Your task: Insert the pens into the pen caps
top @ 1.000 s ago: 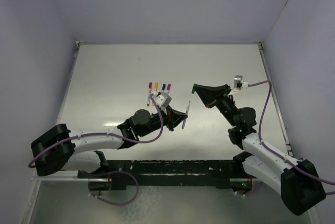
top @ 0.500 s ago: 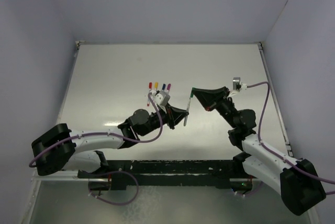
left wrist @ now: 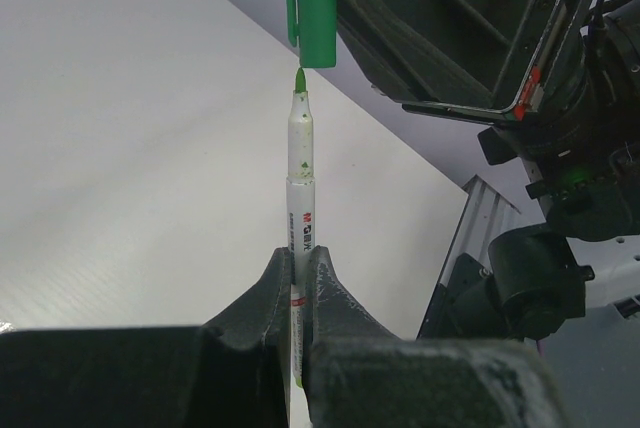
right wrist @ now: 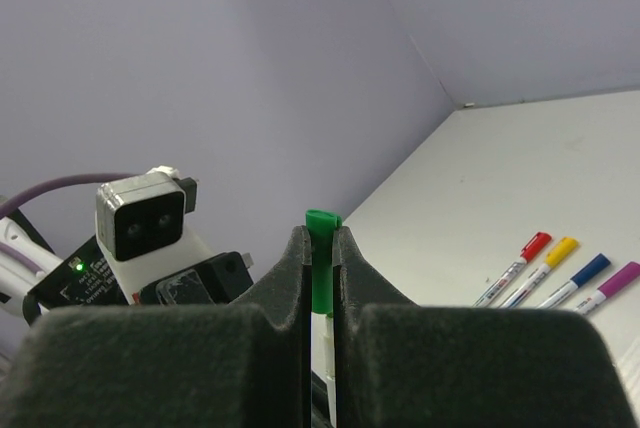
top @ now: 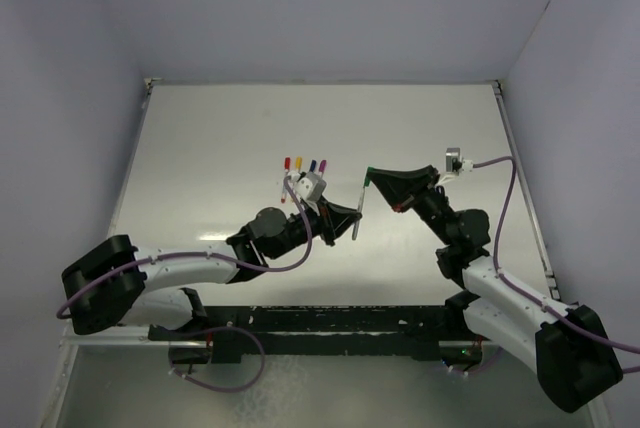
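Note:
My left gripper is shut on a pale pen and holds it upright, green tip up. Directly above it is the green pen cap, mouth down, with the tip just at its lower edge. My right gripper is shut on that green cap; the pen's white barrel shows below it. From above, the left gripper and right gripper meet above mid-table, the pen between them.
Several capped pens lie side by side on the table behind the left arm: red, yellow, blue and purple. The same row shows in the right wrist view, from red to purple. Walls enclose the table.
The right gripper has carried the green cap slightly left to above the pen's tip, while the left gripper brought the pen slightly toward it. In the last half second almost nothing moved.

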Controlling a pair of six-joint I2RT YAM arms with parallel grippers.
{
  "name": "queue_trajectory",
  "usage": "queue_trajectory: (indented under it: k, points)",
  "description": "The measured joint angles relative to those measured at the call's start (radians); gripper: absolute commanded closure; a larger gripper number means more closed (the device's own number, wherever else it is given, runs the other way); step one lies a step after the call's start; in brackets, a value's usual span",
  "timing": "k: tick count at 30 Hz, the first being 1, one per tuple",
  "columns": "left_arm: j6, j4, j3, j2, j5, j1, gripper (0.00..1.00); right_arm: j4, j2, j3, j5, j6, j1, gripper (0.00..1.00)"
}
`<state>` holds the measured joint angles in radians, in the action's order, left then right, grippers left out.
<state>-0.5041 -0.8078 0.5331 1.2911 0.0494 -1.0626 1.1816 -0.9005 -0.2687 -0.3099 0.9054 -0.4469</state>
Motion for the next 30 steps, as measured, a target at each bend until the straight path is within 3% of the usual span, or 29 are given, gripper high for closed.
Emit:
queue_trajectory:
  k: [30]
  points:
    - [0.000, 0.001, 0.009, 0.011, -0.010, 0.000, 1.00, 0.005, -0.002, 0.000, -0.009, -0.016, -0.005, 1.00]
